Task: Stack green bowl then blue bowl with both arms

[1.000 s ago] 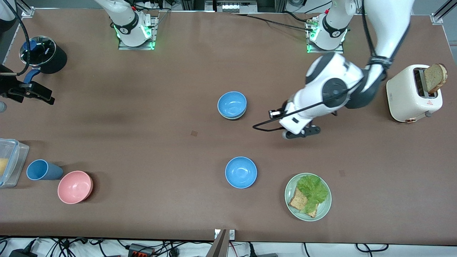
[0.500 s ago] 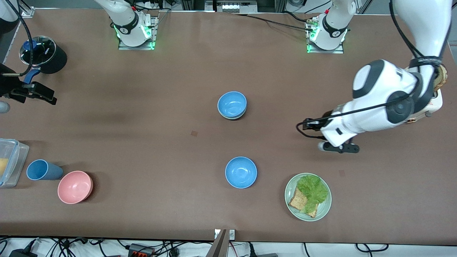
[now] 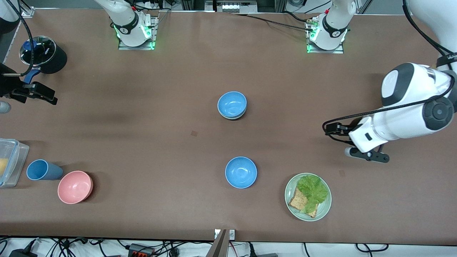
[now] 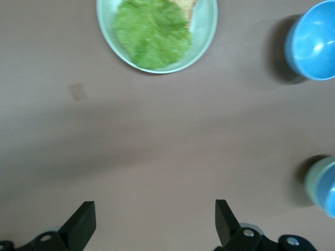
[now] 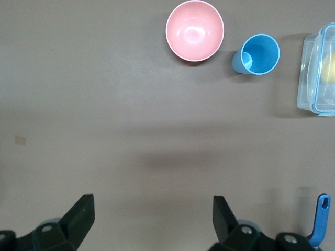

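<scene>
A blue bowl [image 3: 232, 103] sits nested in the green bowl [image 3: 232, 117] at the table's middle; only the green rim shows beneath it. The stack also shows in the left wrist view, green bowl [image 4: 312, 180] with the blue bowl [image 4: 330, 191] inside. A second blue bowl [image 3: 241, 172] stands alone nearer the front camera, also seen in the left wrist view [image 4: 314, 47]. My left gripper [image 3: 369, 156] is open and empty over bare table toward the left arm's end, its jaws wide apart [image 4: 154, 225]. My right gripper [image 3: 35, 94] is open and empty [image 5: 152, 219] at the right arm's end.
A pale green plate [image 3: 291, 185] with lettuce and toast lies near the lone blue bowl. A pink bowl [image 3: 75, 186], a blue cup [image 3: 41, 170] and a clear container [image 3: 12, 157] stand at the right arm's end. A black lidded pot [image 3: 43, 53] is near the right gripper.
My left arm has swung away from the stacked bowls toward the left arm's end of the table, gripper empty. The bowls and the right arm have stayed put.
</scene>
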{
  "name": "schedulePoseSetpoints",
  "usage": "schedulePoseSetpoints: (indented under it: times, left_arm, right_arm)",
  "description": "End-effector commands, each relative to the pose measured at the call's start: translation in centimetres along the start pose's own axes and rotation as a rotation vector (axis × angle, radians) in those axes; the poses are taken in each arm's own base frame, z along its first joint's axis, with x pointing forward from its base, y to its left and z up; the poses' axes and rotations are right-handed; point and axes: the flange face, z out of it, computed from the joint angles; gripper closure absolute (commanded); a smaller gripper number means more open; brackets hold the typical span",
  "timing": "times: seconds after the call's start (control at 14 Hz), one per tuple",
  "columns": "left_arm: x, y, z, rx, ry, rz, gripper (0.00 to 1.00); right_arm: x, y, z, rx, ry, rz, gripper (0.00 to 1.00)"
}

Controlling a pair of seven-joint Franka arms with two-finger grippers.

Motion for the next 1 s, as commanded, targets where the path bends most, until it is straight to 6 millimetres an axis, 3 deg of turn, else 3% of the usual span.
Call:
schedulePoseSetpoints:
  times: [0.0, 0.21, 0.29, 0.43, 0.71, 0.93]
  left_arm:
    - [-2.1, -1.8, -3.0, 0.055, 0.016, 0.048, 0.00]
    - [-5.0, -4.3, -6.9, 0.104, 0.070, 0.009, 0.00]
    - [-5.7, -4.2, -7.8, 0.122, 0.086, 0.007, 0.00]
    - [-6.9, -7.1, -8.2, 0.113, 0.080, -0.032, 0.00]
    - [-8.8, -7.7, -11.0, 0.109, 0.117, -0.043, 0.00]
    - [-8.7, -5.8, -12.0, 0.105, 0.139, -0.142, 0.00]
  right_arm:
    - [-0.7, -0.1, -0.2, 0.019, -0.006, -0.010, 0.00]
    - [-0.8, 0.0, -0.6, 0.017, 0.000, -0.009, 0.00]
    - [-0.9, 0.4, -0.8, 0.018, 0.004, -0.001, 0.00]
    - [-0.9, 0.1, -0.7, 0.017, 0.003, -0.007, 0.00]
    - [-0.9, 0.3, -0.7, 0.017, 0.001, -0.006, 0.00]
    - [-0.8, 0.4, -0.4, 0.017, -0.003, -0.003, 0.00]
